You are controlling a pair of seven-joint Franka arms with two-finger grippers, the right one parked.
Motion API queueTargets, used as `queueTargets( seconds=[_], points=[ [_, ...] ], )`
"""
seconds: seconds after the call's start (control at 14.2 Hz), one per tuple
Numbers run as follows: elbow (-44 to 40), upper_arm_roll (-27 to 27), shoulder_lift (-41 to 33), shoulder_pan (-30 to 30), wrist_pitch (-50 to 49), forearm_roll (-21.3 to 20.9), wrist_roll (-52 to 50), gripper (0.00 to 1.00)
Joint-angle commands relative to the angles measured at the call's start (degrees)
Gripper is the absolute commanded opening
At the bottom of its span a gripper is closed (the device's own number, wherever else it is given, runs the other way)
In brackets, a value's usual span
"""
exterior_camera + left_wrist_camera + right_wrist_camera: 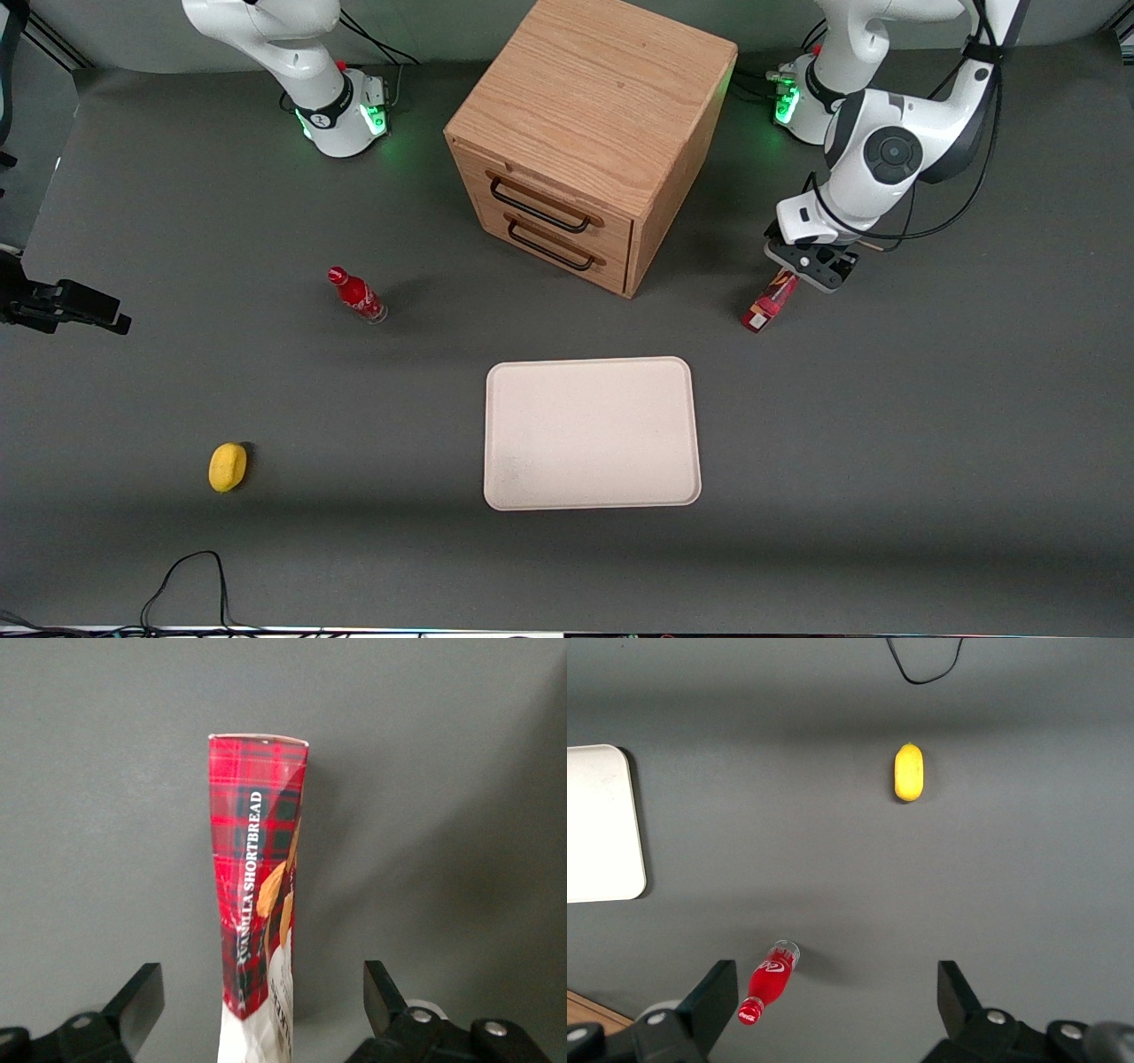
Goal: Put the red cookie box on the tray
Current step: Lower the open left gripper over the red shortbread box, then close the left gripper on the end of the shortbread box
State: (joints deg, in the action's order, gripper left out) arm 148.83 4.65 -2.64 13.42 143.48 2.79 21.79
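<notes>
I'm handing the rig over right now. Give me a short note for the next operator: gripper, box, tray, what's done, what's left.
Gripper: open, still well above the red cookie box, neither finger touching it.
Red cookie box: on the table toward the working arm's end, beside the wooden cabinet, not yet grasped.
Tray: nothing on it, nearer the front camera than the cabinet.
Done: alignment.
Left: lower, close, lift, carry to the tray, release.

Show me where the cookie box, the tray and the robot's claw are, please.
red cookie box (257, 895): left wrist view, tartan side panel.
tray (592, 434): front view, bare flat middle.
claw (257, 1005): left wrist view, open, midway between its fingertips, well above the box.
</notes>
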Motion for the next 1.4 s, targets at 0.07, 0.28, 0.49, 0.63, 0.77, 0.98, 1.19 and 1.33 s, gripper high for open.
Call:
queueTargets(
  seconds=[0.07,0.28,0.49,0.63,0.77,0.98,1.19,1.33],
  points=[
    [0.33,-0.43,2.28,-0.06,3.47,-0.68,2.56,1.0],
    [0.41,-0.52,3.08,-0.23,4.53,-0.68,2.47,0.82],
    [0.41,-0.61,3.17,-0.41,4.53,-0.68,2.47,0.49],
    [0.41,-0.52,3.17,-0.41,4.44,-0.68,2.47,0.33],
    [0.41,-0.61,3.08,-0.41,4.27,-0.68,2.47,0.1],
    [0.33,-0.61,2.99,-0.41,3.91,-0.68,2.56,0.0],
    [0.24,-0.61,2.99,-0.49,3.65,-0.68,2.65,0.0],
    [-0.9,-1.05,1.68,-0.5,0.86,-0.68,2.47,0.0]
  ],
)
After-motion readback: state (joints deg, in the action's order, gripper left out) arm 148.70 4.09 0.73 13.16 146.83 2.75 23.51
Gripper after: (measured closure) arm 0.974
